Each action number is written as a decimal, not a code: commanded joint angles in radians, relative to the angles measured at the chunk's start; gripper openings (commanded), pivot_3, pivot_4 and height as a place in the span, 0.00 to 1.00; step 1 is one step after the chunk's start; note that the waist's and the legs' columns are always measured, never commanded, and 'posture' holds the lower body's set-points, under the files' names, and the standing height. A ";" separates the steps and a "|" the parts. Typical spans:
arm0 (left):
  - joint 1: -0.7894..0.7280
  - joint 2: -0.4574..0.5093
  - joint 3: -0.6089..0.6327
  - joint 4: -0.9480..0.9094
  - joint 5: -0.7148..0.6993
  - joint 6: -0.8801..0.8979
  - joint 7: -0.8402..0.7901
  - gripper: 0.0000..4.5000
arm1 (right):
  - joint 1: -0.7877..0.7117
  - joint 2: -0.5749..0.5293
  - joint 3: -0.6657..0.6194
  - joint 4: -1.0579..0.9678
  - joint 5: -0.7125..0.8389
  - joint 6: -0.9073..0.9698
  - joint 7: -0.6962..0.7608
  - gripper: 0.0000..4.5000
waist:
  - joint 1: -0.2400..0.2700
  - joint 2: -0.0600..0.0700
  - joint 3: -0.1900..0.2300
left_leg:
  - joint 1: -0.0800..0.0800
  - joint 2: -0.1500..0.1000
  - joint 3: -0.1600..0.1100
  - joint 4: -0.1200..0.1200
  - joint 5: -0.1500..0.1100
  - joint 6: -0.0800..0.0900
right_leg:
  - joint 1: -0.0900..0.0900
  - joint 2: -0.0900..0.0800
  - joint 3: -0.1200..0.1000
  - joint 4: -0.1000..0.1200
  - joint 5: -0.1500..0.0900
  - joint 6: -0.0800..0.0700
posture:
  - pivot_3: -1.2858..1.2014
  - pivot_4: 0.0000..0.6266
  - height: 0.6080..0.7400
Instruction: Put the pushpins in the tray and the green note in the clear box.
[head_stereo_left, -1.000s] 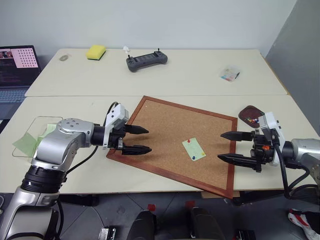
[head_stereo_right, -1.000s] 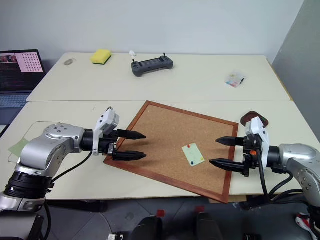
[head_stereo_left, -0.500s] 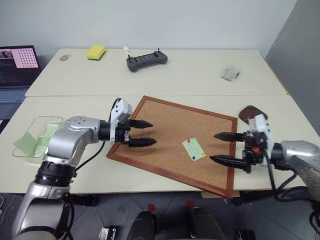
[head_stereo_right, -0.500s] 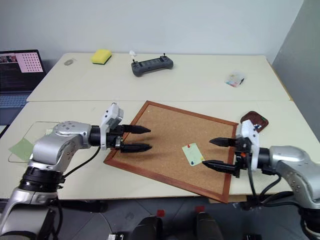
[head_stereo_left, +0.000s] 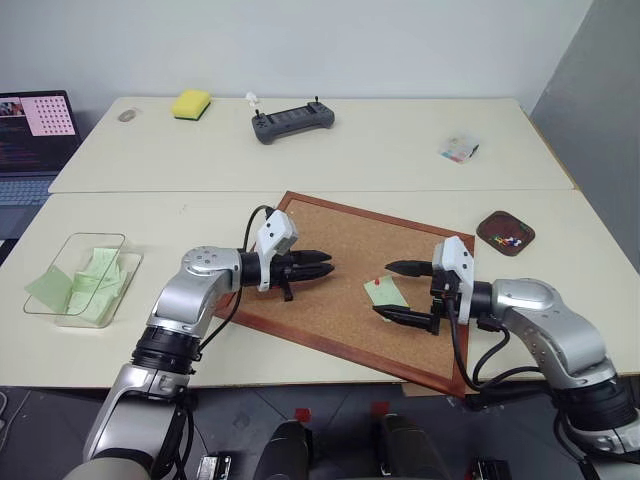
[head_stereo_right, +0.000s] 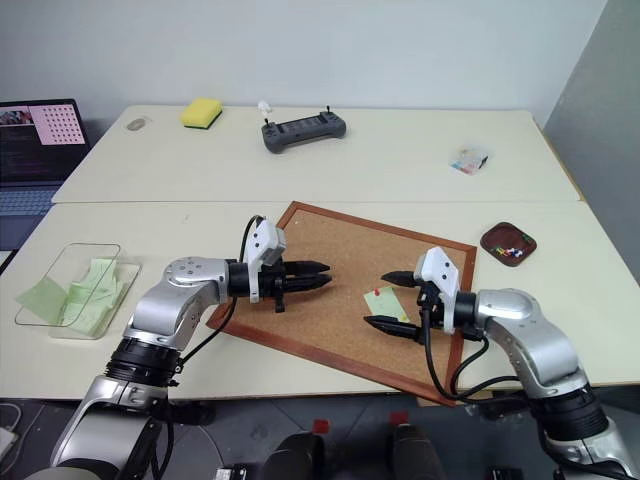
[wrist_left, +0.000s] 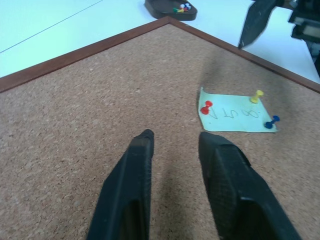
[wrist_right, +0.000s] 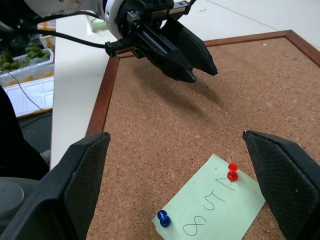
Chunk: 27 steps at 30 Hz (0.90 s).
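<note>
The green note (head_stereo_left: 386, 292) lies on the corkboard (head_stereo_left: 340, 245), held by a red pushpin (wrist_left: 206, 107), a blue pushpin (wrist_left: 271, 123) and a yellow one (wrist_left: 257, 96). My right gripper (head_stereo_left: 383, 290) is wide open, its fingers straddling the note just above the cork. My left gripper (head_stereo_left: 326, 266) hovers over bare cork a short way left of the note, its fingers (wrist_left: 142, 150) a narrow gap apart with nothing between them. The dark brown tray (head_stereo_left: 505, 231) holds several coloured pins at the right. The clear box (head_stereo_left: 85, 280) at the left holds green notes.
A black controller (head_stereo_left: 292, 122), a yellow sponge (head_stereo_left: 191, 103) and a small clear packet (head_stereo_left: 459, 149) lie on the far table. A laptop (head_stereo_left: 35, 125) stands at the far left. A loose green slip (head_stereo_left: 42, 290) leans inside the clear box.
Both arms have swung inward over the corkboard toward the note. The left gripper's fingers have closed from wide to a narrow gap. The right gripper has stayed wide open.
</note>
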 joint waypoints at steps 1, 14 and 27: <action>0.007 -0.011 -0.013 0.002 0.032 -0.025 0.021 0.09 | -0.029 0.026 0.020 0.029 -0.037 -0.057 0.000 1.00 | 0.001 0.000 0.000 | 0.000 0.000 0.000 0.000 0.000 0.000 | 0.000 0.000 0.000 0.000 0.000 0.000 | 0.52 0.24 1.00; 0.072 -0.049 -0.105 0.032 0.142 -0.010 0.081 0.00 | -0.105 0.106 0.061 0.213 -0.141 -0.172 0.007 1.00 | 0.001 0.002 -0.002 | 0.002 -0.001 -0.001 0.000 0.000 0.000 | 0.001 -0.001 0.000 0.000 0.000 0.000 | 0.52 0.24 1.00; 0.093 -0.027 -0.087 -0.034 0.123 0.033 0.066 0.00 | -0.155 0.139 0.064 0.360 -0.209 -0.260 0.006 0.51 | 0.000 0.002 -0.003 | 0.005 -0.001 -0.001 -0.001 0.000 0.000 | 0.004 -0.001 0.001 0.000 0.000 0.000 | 0.52 0.24 1.00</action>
